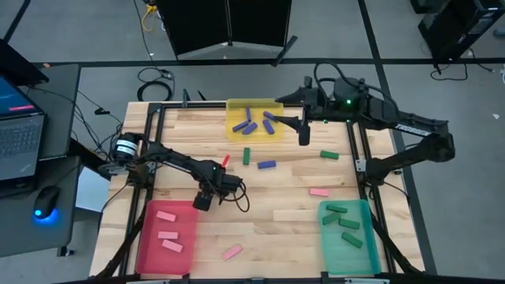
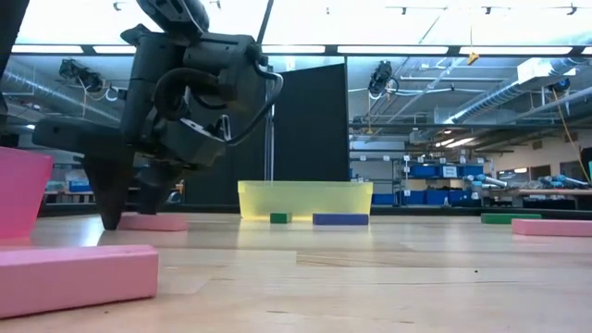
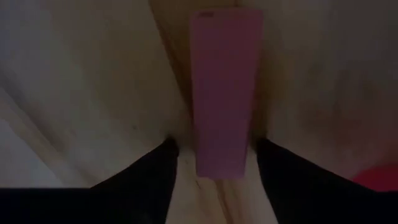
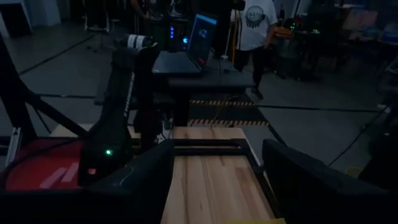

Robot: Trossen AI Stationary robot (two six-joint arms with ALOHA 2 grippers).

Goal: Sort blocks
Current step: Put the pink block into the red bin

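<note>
My left gripper [image 1: 203, 202] points down at the table just off the red tray's [image 1: 150, 252] far right corner. It is open, with one finger on each side of a pink block [image 3: 224, 93] that lies flat on the wood; narrow gaps show between the fingers and the block. The low view shows the left gripper [image 2: 134, 213] with its fingertips down at the table beside the pink block [image 2: 153, 222]. My right gripper [image 1: 304, 136] is open and empty beside the yellow tray's [image 1: 233, 132] right end; it also shows in the right wrist view [image 4: 217, 155].
The red tray holds three pink blocks [image 1: 167, 229], the yellow tray several blue ones [image 1: 251, 120], and the teal-green tray [image 1: 371, 252] several green ones [image 1: 345, 225]. Loose on the table are pink blocks [image 1: 231, 252] [image 1: 319, 192], green blocks [image 1: 247, 156] [image 1: 329, 155] and a blue block [image 1: 267, 165].
</note>
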